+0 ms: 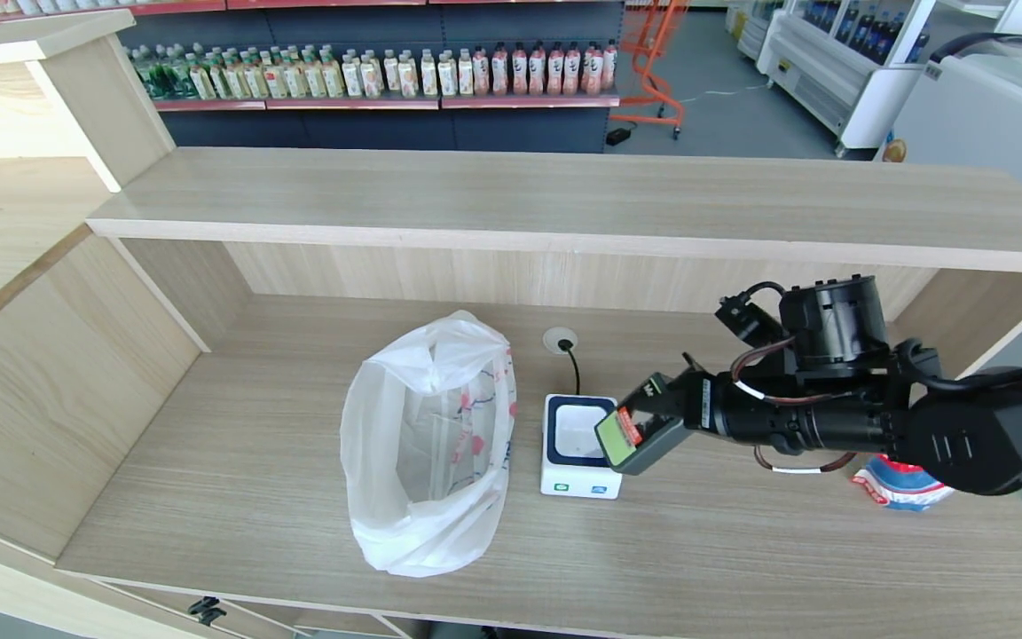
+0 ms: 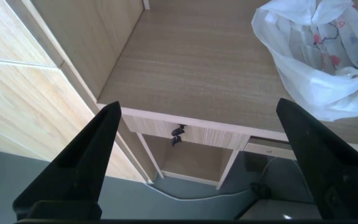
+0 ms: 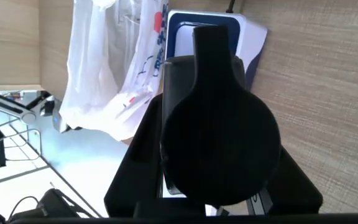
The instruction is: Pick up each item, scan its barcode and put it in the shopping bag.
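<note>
Well, my left gripper (image 2: 197, 109) hangs with its jaws wide apart, just off the front edge of the counter (image 2: 197, 62). On the counter the white shopping bag (image 1: 427, 444) sits with its mouth open. Just right of it is the white scanner (image 1: 577, 444). My right gripper (image 1: 657, 417) is clamped on a dark box (image 1: 626, 439) with a green face, held tilted above the scanner's right edge. Farther right, a blue and red packet (image 1: 901, 484) lies on the counter under my right arm.
</note>
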### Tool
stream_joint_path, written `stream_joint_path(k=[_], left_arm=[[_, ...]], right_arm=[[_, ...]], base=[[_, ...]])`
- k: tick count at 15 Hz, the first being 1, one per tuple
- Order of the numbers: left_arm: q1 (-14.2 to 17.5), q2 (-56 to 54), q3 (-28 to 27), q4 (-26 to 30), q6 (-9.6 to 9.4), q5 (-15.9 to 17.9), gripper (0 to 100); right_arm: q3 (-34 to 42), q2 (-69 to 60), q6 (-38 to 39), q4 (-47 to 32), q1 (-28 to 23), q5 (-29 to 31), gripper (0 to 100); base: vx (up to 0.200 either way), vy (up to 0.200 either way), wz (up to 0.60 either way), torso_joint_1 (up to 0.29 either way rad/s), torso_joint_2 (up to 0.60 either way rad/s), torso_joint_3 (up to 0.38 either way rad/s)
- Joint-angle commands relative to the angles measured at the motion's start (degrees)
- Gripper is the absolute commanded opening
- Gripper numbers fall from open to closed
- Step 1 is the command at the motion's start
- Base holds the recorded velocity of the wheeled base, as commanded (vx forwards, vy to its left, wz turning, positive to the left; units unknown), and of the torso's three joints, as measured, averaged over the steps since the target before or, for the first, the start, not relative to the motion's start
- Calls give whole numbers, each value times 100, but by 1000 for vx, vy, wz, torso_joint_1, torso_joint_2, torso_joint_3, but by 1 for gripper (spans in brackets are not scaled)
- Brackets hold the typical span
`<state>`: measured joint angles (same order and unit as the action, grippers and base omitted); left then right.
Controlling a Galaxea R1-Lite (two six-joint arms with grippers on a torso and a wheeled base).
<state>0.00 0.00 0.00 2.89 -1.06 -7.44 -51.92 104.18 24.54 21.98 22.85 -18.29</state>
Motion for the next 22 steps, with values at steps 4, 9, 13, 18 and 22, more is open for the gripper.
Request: stream_joint_path(k=[4, 9, 13, 18, 22], left_arm=[[0, 0, 0, 1, 1, -3, 100], [0, 9, 0, 1, 1, -3, 100], [0, 0, 0, 1, 1, -3, 100], [0, 0, 0, 1, 1, -3, 100], [0, 0, 0, 1, 1, -12, 100]], right_arm=[[-354, 665, 16, 456, 159, 0, 0], [-398, 902, -2, 615, 264, 27, 0], [-407, 973, -2, 711, 396, 53, 0], [-301, 683, -2, 720, 387, 282, 0], [-117, -741, -573, 676, 335, 317, 0]], base=[[0, 0, 0, 0, 0, 0], [0, 0, 0, 0, 0, 0], [0, 0, 0, 0, 0, 0], [0, 0, 0, 0, 0, 0], [0, 0, 0, 0, 0, 0]])
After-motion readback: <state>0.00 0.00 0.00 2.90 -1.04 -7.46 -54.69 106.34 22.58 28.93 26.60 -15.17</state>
